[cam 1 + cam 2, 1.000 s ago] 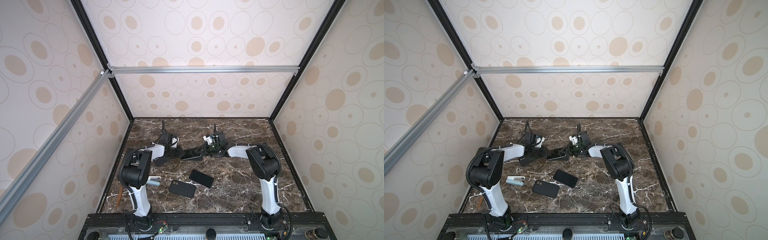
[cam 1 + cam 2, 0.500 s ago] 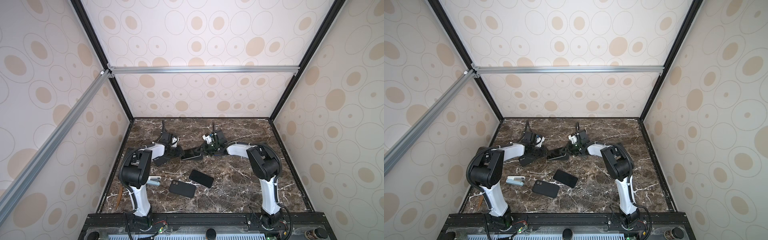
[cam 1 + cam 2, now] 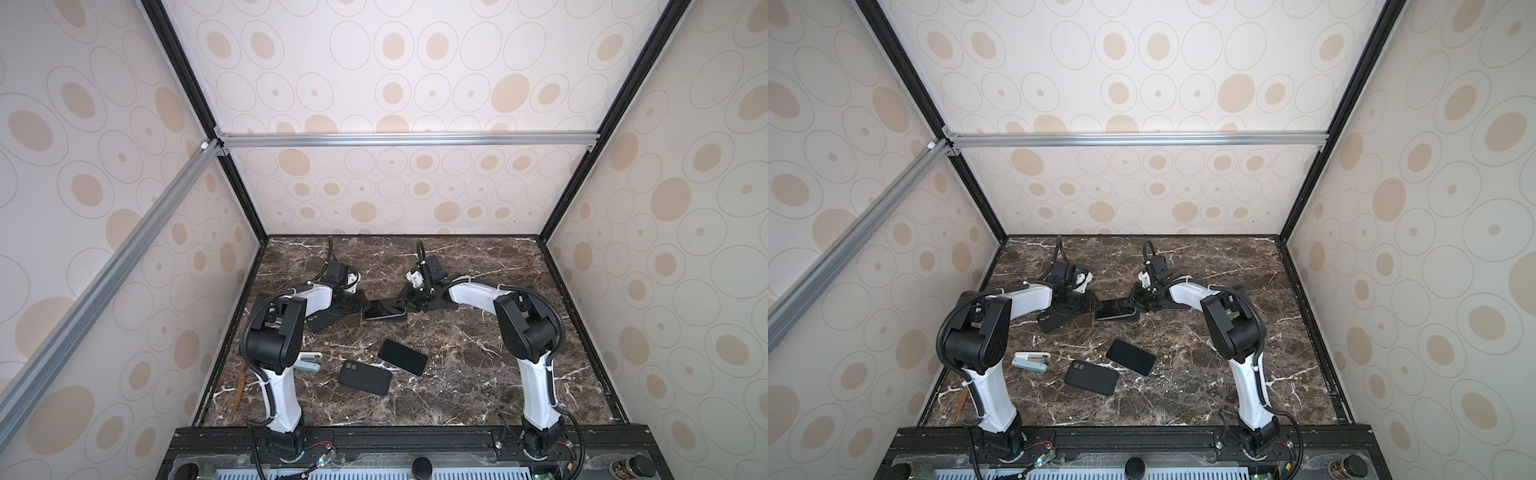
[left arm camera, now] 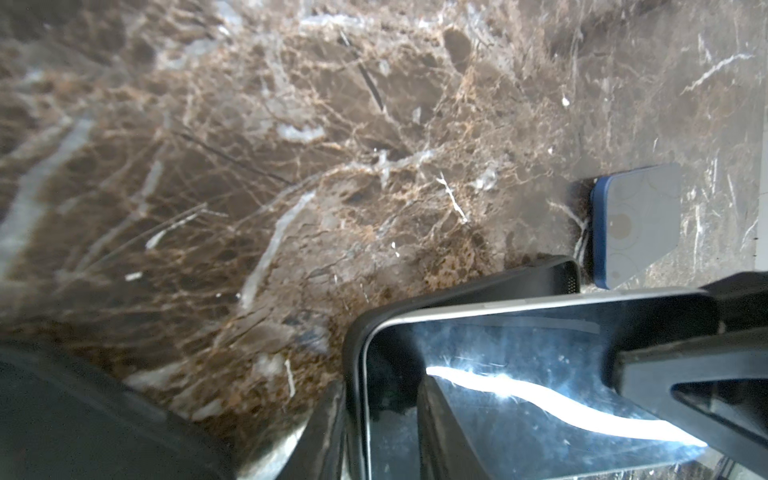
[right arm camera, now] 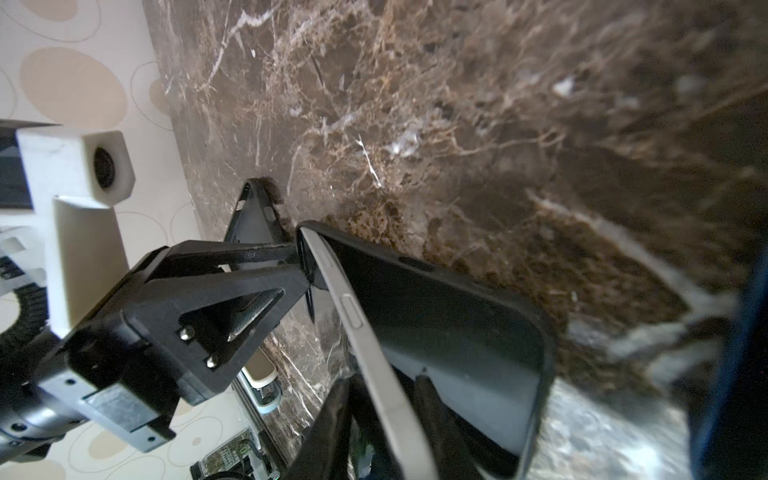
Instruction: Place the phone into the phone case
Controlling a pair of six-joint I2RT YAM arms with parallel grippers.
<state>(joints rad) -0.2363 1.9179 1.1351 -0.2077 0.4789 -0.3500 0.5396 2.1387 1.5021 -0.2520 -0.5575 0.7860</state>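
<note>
"Top view: where is your phone [image 3: 384,311]?"
"Between both grippers, partly seated in the phone case [image 4: 519,282]. Your left gripper [image 5: 301,257] pinches the case's end. Your right gripper [image 3: 405,306] straddles the phone's other end, and I cannot tell if it grips."

**A:** What sort of place is this?
**B:** A robotics lab test cell. It is a booth of wall panels [image 3: 395,62] papered in beige circles, framed by black posts [image 3: 192,83] and an aluminium rail [image 3: 407,139].
**A:** What else shows it?
**B:** A left arm [image 3: 279,386] and a right arm [image 3: 536,390], both white and black, are bolted to a black base rail [image 3: 415,440] at the front of a brown marble tabletop [image 3: 457,395].
</note>
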